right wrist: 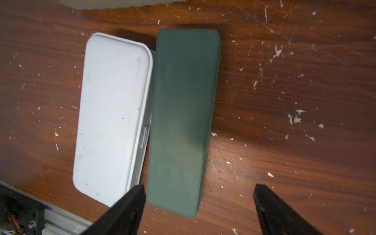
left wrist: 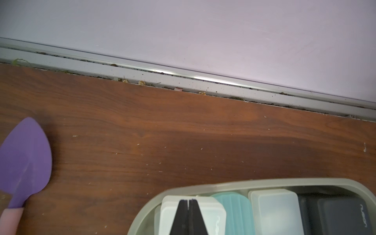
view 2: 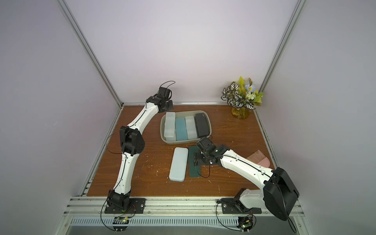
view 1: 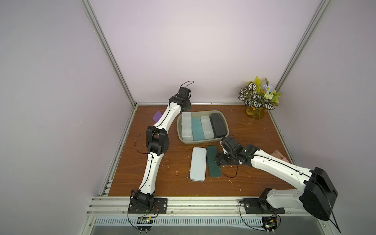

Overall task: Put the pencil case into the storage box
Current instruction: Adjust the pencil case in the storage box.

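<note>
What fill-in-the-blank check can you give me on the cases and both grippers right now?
The storage box holds ____ cases.
____ cases lie on the table outside it, one of them the dark green case.
The right gripper, over the dark green case, has its fingers ____.
The left gripper, by the box, is ____.
Missing: four; two; open; shut.

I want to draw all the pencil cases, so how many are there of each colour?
Frosted white pencil cases: 2, in the storage box
Teal pencil case: 1, in the box
Black pencil case: 1, in the box
Pale blue pencil case: 1, on the table
Dark green pencil case: 1, on the table
Total: 6
</note>
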Controlling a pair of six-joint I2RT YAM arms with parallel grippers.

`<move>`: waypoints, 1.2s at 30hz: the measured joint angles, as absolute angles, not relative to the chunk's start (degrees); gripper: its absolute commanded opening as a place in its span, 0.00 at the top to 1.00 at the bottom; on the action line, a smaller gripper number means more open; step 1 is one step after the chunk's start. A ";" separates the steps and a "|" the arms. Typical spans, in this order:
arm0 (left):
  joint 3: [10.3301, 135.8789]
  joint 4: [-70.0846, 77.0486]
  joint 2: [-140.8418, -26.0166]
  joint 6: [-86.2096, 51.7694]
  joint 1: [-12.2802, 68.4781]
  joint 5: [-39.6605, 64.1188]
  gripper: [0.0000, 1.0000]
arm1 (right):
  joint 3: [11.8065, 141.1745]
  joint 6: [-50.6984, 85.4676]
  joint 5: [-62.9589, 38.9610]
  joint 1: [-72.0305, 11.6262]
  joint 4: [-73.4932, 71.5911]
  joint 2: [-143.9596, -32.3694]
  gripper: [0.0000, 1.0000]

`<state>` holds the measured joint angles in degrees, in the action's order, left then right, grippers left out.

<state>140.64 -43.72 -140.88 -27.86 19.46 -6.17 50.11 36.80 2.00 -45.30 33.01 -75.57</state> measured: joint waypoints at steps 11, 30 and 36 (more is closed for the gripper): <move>141.99 -39.90 -142.85 -29.02 18.76 -2.79 1.00 | 50.11 35.33 1.10 -45.30 31.81 -78.61 0.08; 124.18 -38.09 -137.47 -28.25 18.96 -2.46 0.91 | 49.91 35.38 1.15 -45.30 31.70 -76.99 0.08; 118.04 -38.83 -127.55 -27.66 19.75 -5.08 0.47 | 49.69 35.86 1.15 -45.30 31.66 -76.36 0.05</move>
<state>118.04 -38.83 -127.55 -27.66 19.75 -5.08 49.69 35.86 1.15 -45.30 31.66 -76.36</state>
